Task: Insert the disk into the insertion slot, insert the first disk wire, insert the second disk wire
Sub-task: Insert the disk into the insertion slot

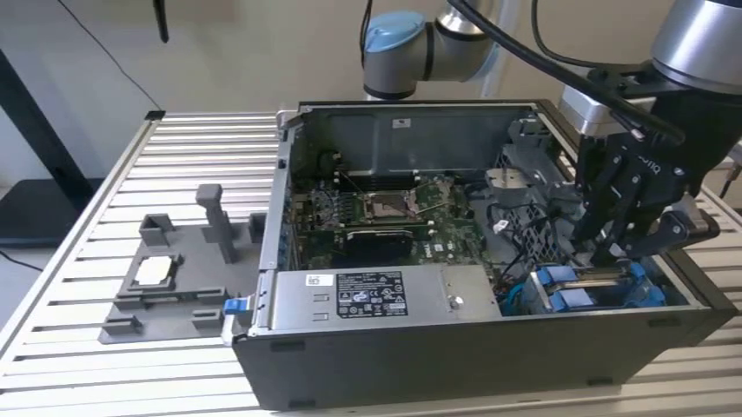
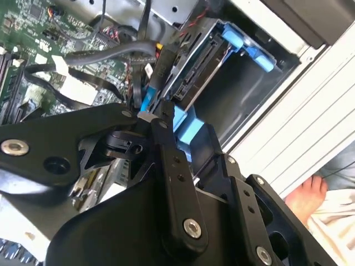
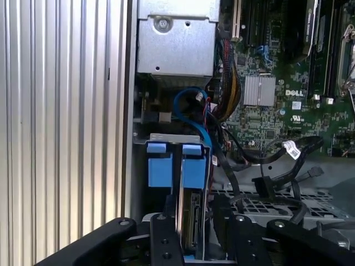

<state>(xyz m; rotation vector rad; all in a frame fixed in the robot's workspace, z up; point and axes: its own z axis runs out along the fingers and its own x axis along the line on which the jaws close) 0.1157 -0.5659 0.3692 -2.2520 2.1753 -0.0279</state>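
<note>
The disk stands on edge in the drive bay at the front corner of the open computer case, on the exterior view's right. Its blue carrier tabs point up toward my wrist. My gripper reaches down into that bay, and its black fingers sit on either side of the disk, part open. In the second wrist view the disk runs along the bay, with blue carrier plastic between the fingers. Loose black wires with plugs lie beside the bay. A blue cable loops just beyond it.
A silver power supply box sits beside the bay, and the green motherboard lies deeper in the case. A grey fixture stands on the slatted table at the exterior view's left. A person's foot rests outside the case wall.
</note>
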